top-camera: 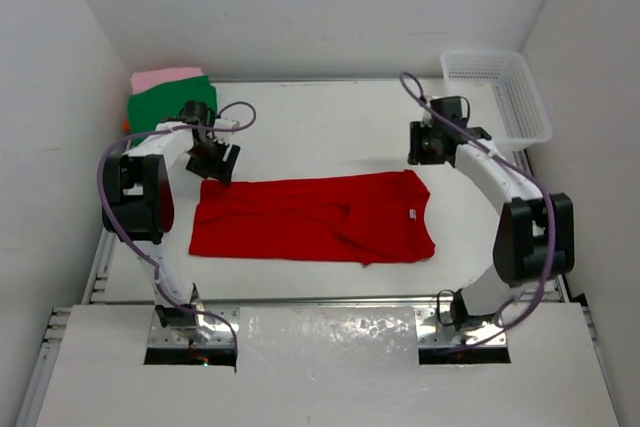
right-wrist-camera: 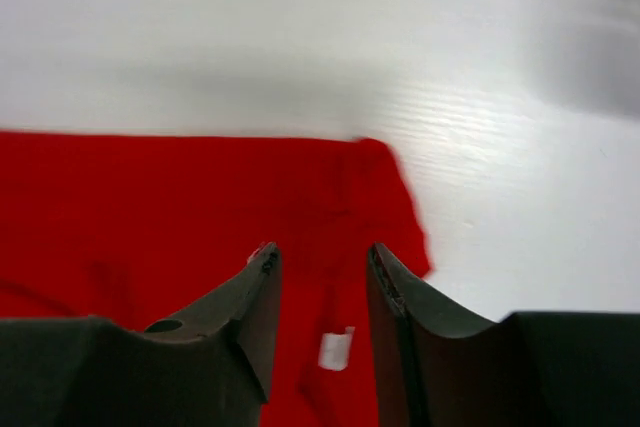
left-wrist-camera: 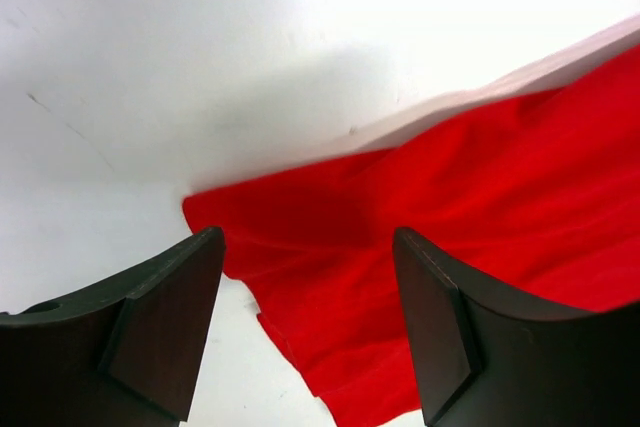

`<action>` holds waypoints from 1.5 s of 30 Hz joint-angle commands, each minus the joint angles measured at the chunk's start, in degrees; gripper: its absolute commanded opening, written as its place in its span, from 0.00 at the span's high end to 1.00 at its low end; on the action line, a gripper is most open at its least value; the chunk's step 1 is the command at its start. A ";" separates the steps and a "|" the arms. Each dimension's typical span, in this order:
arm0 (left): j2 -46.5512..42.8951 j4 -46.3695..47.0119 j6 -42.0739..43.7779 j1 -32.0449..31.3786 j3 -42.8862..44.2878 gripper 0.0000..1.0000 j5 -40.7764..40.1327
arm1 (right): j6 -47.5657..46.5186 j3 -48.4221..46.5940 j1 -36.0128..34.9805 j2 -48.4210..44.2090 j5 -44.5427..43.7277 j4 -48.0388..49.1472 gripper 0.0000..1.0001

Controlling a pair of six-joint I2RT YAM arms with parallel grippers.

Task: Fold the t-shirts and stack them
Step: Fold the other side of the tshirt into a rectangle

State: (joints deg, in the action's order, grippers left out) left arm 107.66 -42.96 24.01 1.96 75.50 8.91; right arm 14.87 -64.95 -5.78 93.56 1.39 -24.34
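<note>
I judge the red t-shirt (top-camera: 300, 219) half-folded. My left gripper (top-camera: 214, 161) gapes wide and my right gripper (top-camera: 428, 147) stands partly open, both empty. Next comes regripping for a crosswise fold.

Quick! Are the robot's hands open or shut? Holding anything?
Left hand: open wide, holding nothing, over the red t-shirt.
Right hand: open a little, holding nothing.

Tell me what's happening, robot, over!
Left gripper open, right gripper open, both empty. Red fabric t-shirt lies flat on the white table. Nothing on top of it.
</note>
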 commanded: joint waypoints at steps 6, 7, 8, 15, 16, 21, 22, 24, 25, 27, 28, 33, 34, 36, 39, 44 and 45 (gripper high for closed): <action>-2.89 -1.08 0.34 0.59 1.40 0.34 1.47 | 1.99 8.67 -24.08 -11.02 -2.88 3.58 0.62; -3.24 -0.55 0.34 0.59 0.88 0.34 1.46 | 1.83 9.48 -29.32 -11.81 -4.27 5.25 0.59; -3.33 -0.20 0.25 0.59 0.70 0.34 1.38 | 0.43 10.01 -32.16 -11.47 -7.68 5.61 0.57; -3.68 -0.46 -0.10 0.59 0.61 0.34 2.52 | -2.04 4.22 -44.40 -2.69 -16.05 -0.44 0.56; -3.94 -0.46 0.07 0.59 0.35 0.34 2.17 | -2.22 4.13 -45.97 -1.81 -18.07 -0.80 0.55; -4.47 -0.02 0.16 0.59 -0.62 0.34 1.90 | -0.55 3.69 -48.53 1.62 -19.40 -2.38 0.56; -4.21 -0.11 0.07 0.59 -0.62 0.34 1.90 | -0.37 3.43 -48.88 2.32 -19.75 -2.90 0.57; -3.95 -0.28 -0.10 0.68 -0.62 0.34 2.08 | 0.07 1.93 -48.97 4.61 -21.69 -4.66 0.57; -3.86 -0.46 -0.10 0.59 -0.62 0.34 2.08 | 0.24 1.58 -48.97 5.05 -22.21 -5.19 0.58; -4.03 -0.46 0.07 0.59 -0.71 0.34 1.73 | 0.51 1.49 -49.06 5.41 -23.18 -5.72 0.58; -4.03 -0.37 0.25 0.59 -0.71 0.34 1.47 | 0.86 1.75 -49.06 5.32 -23.45 -5.55 0.63; -3.86 -0.37 0.07 0.59 -0.53 0.34 1.64 | 1.56 2.98 -49.15 4.27 -24.33 -4.23 0.90; -3.77 -0.37 0.16 0.59 -0.45 0.34 1.64 | 1.56 2.99 -49.24 4.09 -24.33 -4.05 0.96; -3.77 -0.37 0.25 0.59 -0.53 0.34 1.64 | 1.39 2.98 -49.15 3.56 -23.98 -3.70 0.99; -3.68 -0.55 0.42 0.59 -0.53 0.34 1.55 | 0.95 3.42 -49.33 2.42 -22.84 -3.70 1.00; -3.42 -0.63 0.51 0.59 -0.45 0.34 1.46 | -1.60 3.78 -49.59 -0.74 -20.47 -4.23 1.00; -3.51 -0.63 0.60 0.59 -0.45 0.34 1.46 | -2.91 3.86 -49.76 -1.18 -19.42 -4.40 1.00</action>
State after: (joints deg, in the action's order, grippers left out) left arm 105.95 -43.77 23.99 1.96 74.91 10.09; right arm 14.57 -60.90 -54.72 96.25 -20.18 -29.23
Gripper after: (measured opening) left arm 0.663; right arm 0.009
